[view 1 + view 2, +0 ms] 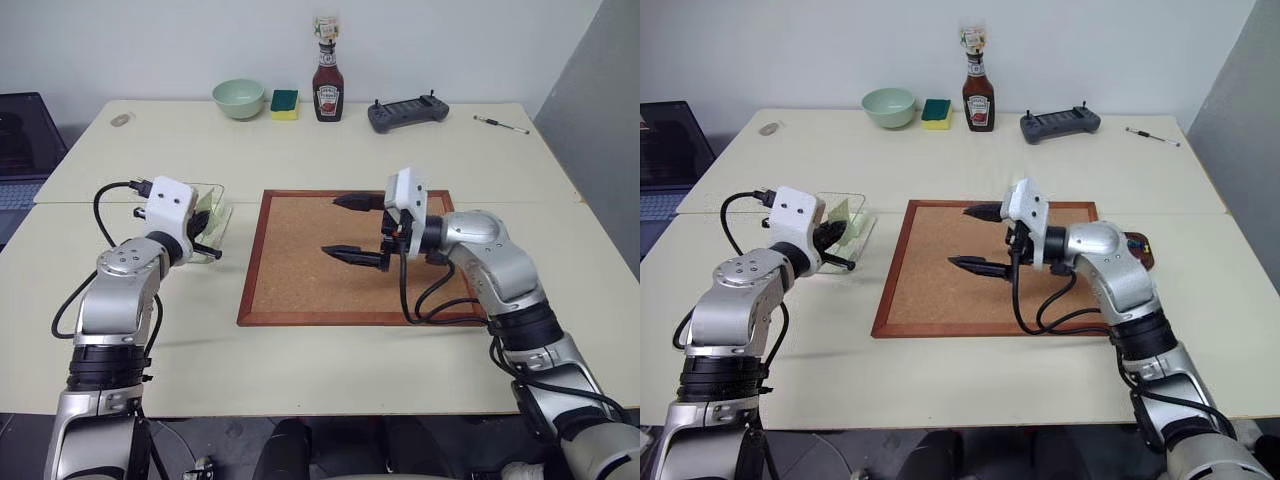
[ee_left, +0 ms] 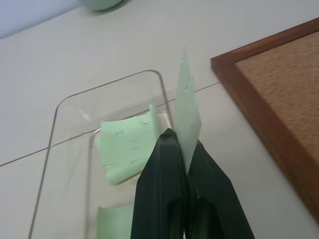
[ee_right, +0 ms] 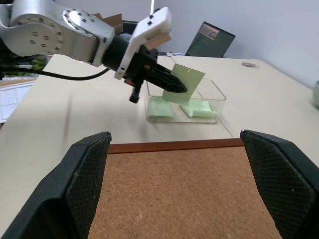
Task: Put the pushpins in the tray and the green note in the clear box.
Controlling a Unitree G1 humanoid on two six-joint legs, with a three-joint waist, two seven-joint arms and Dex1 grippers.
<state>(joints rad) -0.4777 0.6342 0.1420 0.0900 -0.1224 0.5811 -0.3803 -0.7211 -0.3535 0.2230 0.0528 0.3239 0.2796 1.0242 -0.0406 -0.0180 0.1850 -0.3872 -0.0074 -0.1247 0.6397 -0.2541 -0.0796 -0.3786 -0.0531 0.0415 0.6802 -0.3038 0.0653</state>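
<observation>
A: How does the left gripper [image 2: 185, 172] stand?

B: Clamped tight on the green note [image 2: 187, 119], which stands on edge between the 2 black fingers, above the clear box [image 3: 214, 92].

A: Is the note touching the box?

B: I cannot tell. In the right wrist view it hangs tilted over the open top, pinched at its left side.

A: What does the note look like?

B: Thin, pale green, flat and slightly bent. At least 2 more pale green notes [image 2: 127, 144] lie on the floor of the box.

A: And the right gripper [image 1: 356, 228]?

B: Spread wide with nothing in it, its 2 fingers pointing across the corkboard [image 1: 300, 270] toward the robot's left, held above the cork.

A: Where is the box?

B: On the cream table [image 1: 330, 365], just beside the board's left edge.

A: The tray?

B: A dark reddish-brown tray [image 1: 1140, 246] shows partly behind the right arm, at the board's right edge. Small coloured specks sit in it, too small to say whether they are pushpins.
</observation>
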